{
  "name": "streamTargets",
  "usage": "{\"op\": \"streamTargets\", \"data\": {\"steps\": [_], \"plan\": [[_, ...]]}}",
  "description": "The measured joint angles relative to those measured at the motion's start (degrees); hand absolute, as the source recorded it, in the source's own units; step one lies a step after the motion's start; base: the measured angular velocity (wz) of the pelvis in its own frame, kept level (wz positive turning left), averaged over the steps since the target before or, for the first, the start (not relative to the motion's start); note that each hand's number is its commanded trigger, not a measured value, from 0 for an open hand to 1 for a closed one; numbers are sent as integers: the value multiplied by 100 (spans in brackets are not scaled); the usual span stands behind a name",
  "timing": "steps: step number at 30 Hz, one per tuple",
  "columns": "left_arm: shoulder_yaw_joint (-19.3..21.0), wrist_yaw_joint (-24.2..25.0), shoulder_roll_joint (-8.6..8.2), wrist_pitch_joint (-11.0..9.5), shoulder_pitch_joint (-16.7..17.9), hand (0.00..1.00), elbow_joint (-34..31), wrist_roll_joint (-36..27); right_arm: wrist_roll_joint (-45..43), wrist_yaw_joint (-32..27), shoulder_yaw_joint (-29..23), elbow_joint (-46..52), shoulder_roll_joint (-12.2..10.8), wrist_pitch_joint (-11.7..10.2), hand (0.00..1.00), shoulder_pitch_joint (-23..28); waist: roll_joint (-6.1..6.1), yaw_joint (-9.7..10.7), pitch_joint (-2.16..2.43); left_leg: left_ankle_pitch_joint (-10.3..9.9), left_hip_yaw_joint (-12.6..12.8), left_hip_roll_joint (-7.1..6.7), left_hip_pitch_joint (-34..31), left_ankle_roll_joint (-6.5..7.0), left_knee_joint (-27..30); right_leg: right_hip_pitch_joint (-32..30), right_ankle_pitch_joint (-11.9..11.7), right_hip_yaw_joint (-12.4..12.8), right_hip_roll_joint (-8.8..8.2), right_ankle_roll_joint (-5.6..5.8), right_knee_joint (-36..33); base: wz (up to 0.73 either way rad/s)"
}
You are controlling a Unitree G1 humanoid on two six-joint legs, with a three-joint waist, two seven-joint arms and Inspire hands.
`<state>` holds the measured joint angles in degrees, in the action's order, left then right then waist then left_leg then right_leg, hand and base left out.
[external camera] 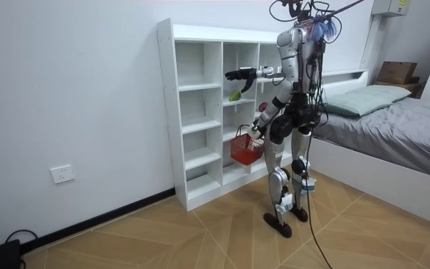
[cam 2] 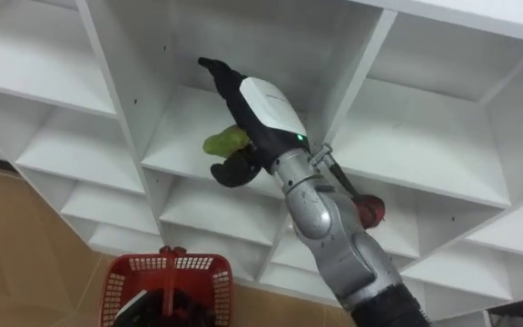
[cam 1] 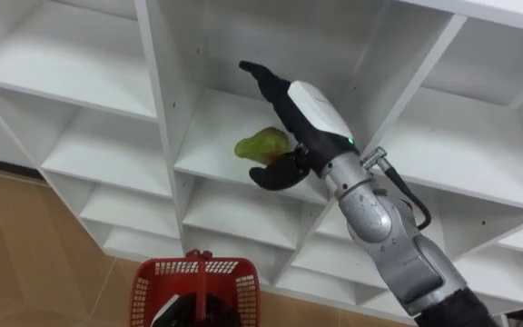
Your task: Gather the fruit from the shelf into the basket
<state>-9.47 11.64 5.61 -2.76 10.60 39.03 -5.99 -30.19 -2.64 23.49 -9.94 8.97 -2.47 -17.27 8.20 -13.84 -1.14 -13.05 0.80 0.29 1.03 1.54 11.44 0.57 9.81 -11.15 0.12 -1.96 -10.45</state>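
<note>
A green fruit [cam 1: 258, 143] lies on a middle shelf of the white closet [cam 1: 166, 109]. My right hand [cam 1: 302, 113] reaches into that compartment from the lower right. Its fingers stretch straight over the fruit and its thumb sits just below and beside it; the hand is open. A red fruit [cam 2: 371, 211] rests one compartment to the right and lower down, partly behind my forearm. At the bottom edge hangs a red mesh basket [cam 1: 152, 277], whose handle my left hand [external camera: 257, 128] holds at hip height. In the room view I stand upright, close in front of the closet [external camera: 200, 112].
The closet's other compartments around the fruit hold nothing. Upright dividers [cam 1: 402, 95] flank the compartment that my arm is in. Wooden floor [cam 1: 25, 245] lies below the closet, and a bed [external camera: 394, 127] stands behind me at the room view's right.
</note>
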Motion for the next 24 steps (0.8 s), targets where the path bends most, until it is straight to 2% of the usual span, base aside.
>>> {"op": "streamTargets", "data": {"steps": [7,17,18,24], "plan": [[19,16,20,3,-54,100,-5,8,22,-37,15,-242,25,-3,0,-16,81,-80,-33,1,-83,-6,-101,-1,16,-64,0,-21,-5,-1,51,4],[35,34,33,3,-45,100,-41,171,-168,-27,14,-325,138,4,0,-15,136,-92,-17,7,-156,-6,-132,-11,10,-67,-1,-37,4,-2,81,2],[40,36,40,6,-14,100,-100,177,-205,-28,14,-374,147,6,0,-15,160,-118,-6,7,-162,-6,-126,-11,9,-62,-1,-30,7,-2,83,0],[42,123,75,6,8,100,-267,177,-211,-30,30,-736,224,134,0,-16,286,-359,-38,7,-183,-8,-90,-11,4,-26,-1,-30,4,-2,89,-1]]}}
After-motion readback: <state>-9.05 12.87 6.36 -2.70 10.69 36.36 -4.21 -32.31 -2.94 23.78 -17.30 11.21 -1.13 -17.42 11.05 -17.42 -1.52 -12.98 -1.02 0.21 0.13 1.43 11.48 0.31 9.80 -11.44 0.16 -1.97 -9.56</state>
